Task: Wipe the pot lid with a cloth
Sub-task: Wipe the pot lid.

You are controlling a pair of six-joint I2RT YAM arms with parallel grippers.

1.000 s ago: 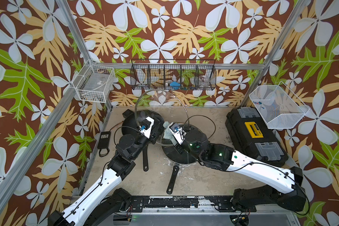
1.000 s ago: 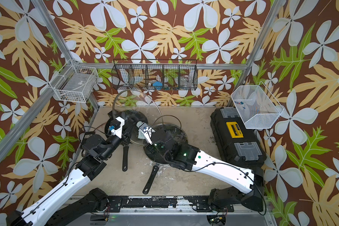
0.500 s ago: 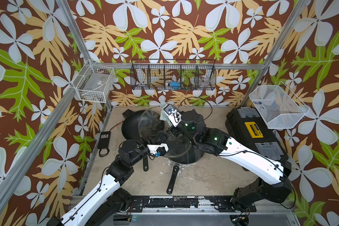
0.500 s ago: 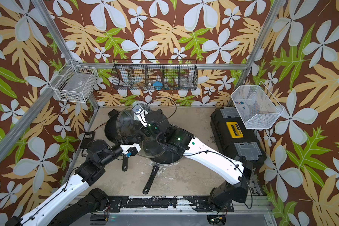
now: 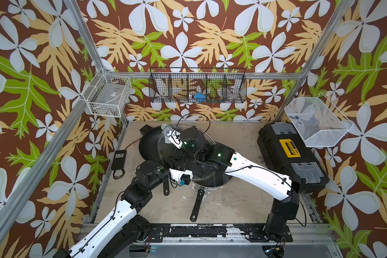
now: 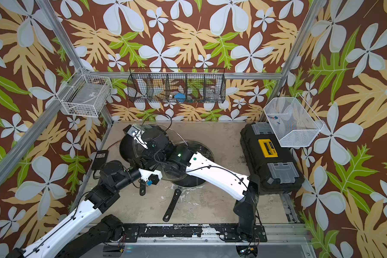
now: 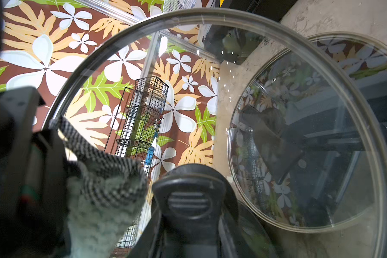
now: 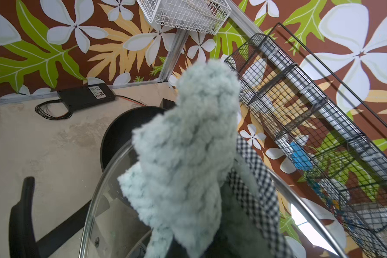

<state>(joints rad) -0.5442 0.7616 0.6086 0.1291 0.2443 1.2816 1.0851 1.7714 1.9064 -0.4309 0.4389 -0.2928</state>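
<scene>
1. Left gripper (image 7: 189, 234): closed on the black central handle of the pot lid (image 7: 221, 134). The jaws stand narrow around the handle and carry the whole lid.
2. Pot lid position: clear of the tabletop (image 5: 232, 201) and tilted up on edge. It hangs over the black pan (image 5: 148, 143), which sits toward the rear left corner of the tabletop.
3. Right gripper (image 7: 58, 169): clamped tight on the cloth (image 8: 188, 156). The fluffy pale side and a checked edge bunch out past the fingertips.
4. Cloth position: at the lid's rim on the side nearest the left edge of the tabletop, lying over the glass there. It appears to touch the handle-side face, but the contact itself cannot be confirmed.
5. Smaller lid (image 7: 311, 134): flat near the middle of the tabletop, seen through the held glass. It is not part of this operation.
6. Step in hand, as judged: wiping. One arm presents the lid while the other applies the cloth at the edge of the glass.
7. Next move calls for:
   - a steady hold on the handle so that the lid does not swing;
   - a sweep of the cloth across the glass from the rim toward the handle;
   - light pressure only, since the lid is supported at one point.
8. Caution: the right arm crosses close over the left wrist, so keep the stroke short to avoid contact.
</scene>
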